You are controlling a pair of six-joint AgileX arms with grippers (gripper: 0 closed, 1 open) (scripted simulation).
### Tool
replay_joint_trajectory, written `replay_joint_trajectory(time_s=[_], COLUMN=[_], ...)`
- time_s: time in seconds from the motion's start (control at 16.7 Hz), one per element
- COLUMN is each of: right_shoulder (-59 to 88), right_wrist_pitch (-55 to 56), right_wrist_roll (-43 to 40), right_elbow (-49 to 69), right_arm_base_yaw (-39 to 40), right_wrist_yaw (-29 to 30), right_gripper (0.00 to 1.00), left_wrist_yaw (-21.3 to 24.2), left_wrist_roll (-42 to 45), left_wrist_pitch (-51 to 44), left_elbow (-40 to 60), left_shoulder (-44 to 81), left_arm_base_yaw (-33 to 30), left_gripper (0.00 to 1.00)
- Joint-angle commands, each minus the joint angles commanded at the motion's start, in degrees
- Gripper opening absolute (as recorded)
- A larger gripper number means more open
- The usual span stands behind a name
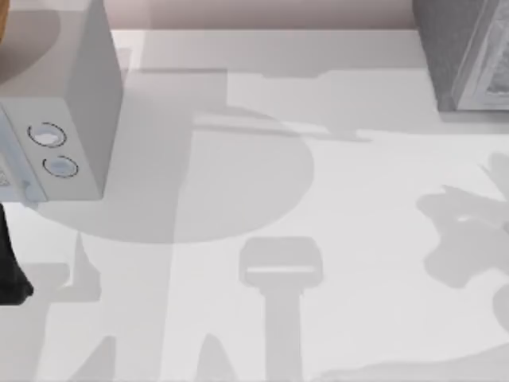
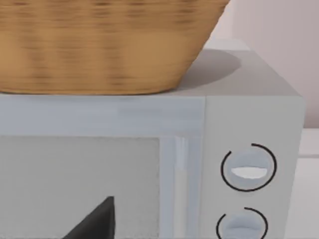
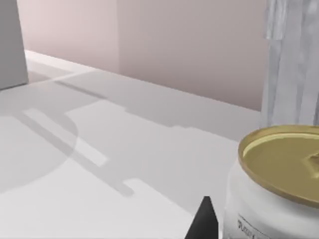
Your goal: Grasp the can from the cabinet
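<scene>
The can (image 3: 271, 199) has a white body and a gold lid and stands upright, close in the right wrist view. A dark part of my right gripper (image 3: 203, 223) shows just beside the can's side; whether it touches the can I cannot tell. Behind the can rises the grey cabinet (image 3: 294, 59), which stands at the table's far right corner (image 1: 465, 56) in the top view. My left arm (image 1: 9, 267) is a dark shape at the table's left edge, and a dark part of my left gripper (image 2: 94, 221) faces the microwave's door.
A white microwave (image 1: 71, 111) with two round knobs (image 2: 248, 167) stands at the far left, with a wicker basket (image 2: 99, 45) on top. A pink wall (image 3: 189, 45) runs behind the white table (image 1: 318, 207).
</scene>
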Motion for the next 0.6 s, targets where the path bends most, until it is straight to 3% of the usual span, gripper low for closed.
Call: replay_joint_trajectory(time_s=[0.24, 0.6], right_shoulder=[7.1, 7.4], right_wrist_pitch=[4.8, 4.9], right_wrist_roll=[-0.1, 0.0], right_elbow=[2.0, 2.1], right_arm_base_yaw=[-1.6, -1.2], right_wrist_yaw=[-4.1, -4.0], right_gripper=[0.00, 0.00], left_wrist_yaw=[0.0, 0.0], left_wrist_roll=[0.0, 0.0], left_wrist_pitch=[0.0, 0.0], left_elbow=[0.0, 0.0], left_shoulder=[0.0, 0.0], left_arm_base_yaw=[0.0, 0.0], left_gripper=[1.00, 1.00])
